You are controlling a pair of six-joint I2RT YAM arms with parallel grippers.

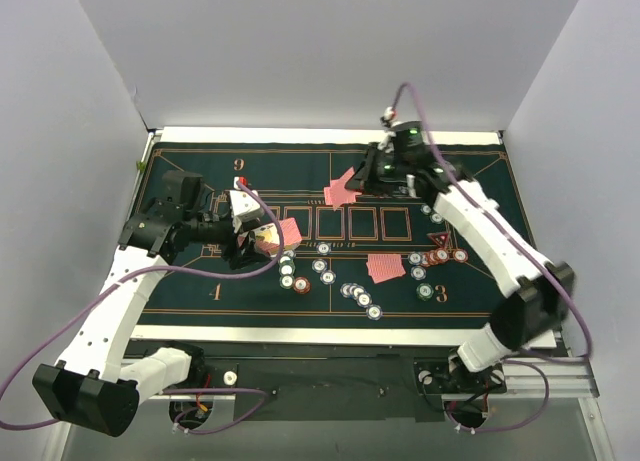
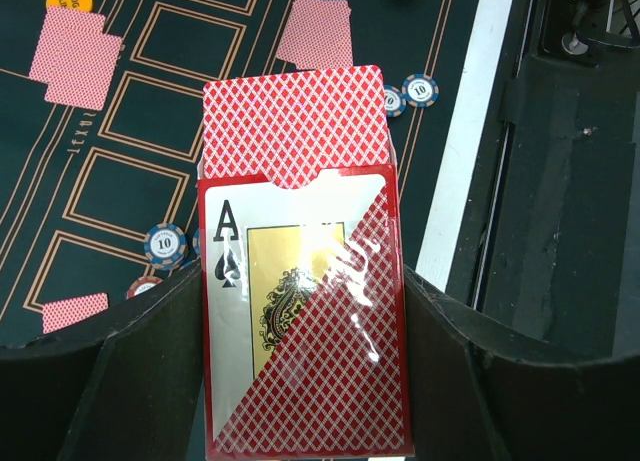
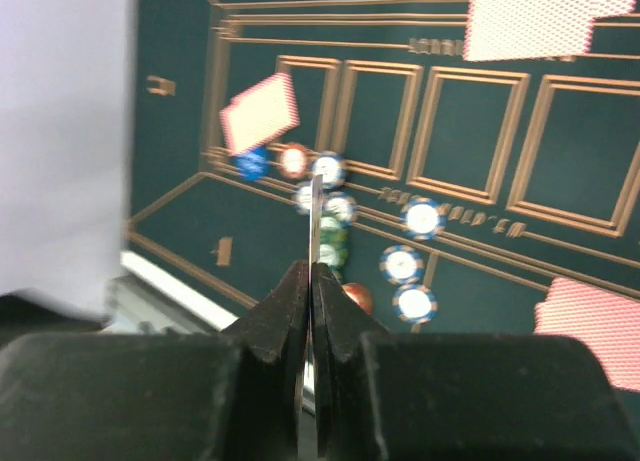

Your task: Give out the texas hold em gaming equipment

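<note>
The left gripper (image 2: pixel 300 401) clamps the card box (image 2: pixel 300 311) mid-frame; the right gripper (image 3: pixel 310 279) pinches one card (image 3: pixel 316 206) edge-on above the chips (image 3: pixel 423 218), centre-left; it should probably lower the card flat onto the mat (image 3: pixel 470 121) before releasing.

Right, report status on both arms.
Left end effector shut on open deck box. Right end effector shut on a card, edge-on. Chips and dealt cards spread over mat.

card box (image 2: pixel 305 331) cut off at lower edge, poker chips (image 3: pixel 423 219) blurred
</note>
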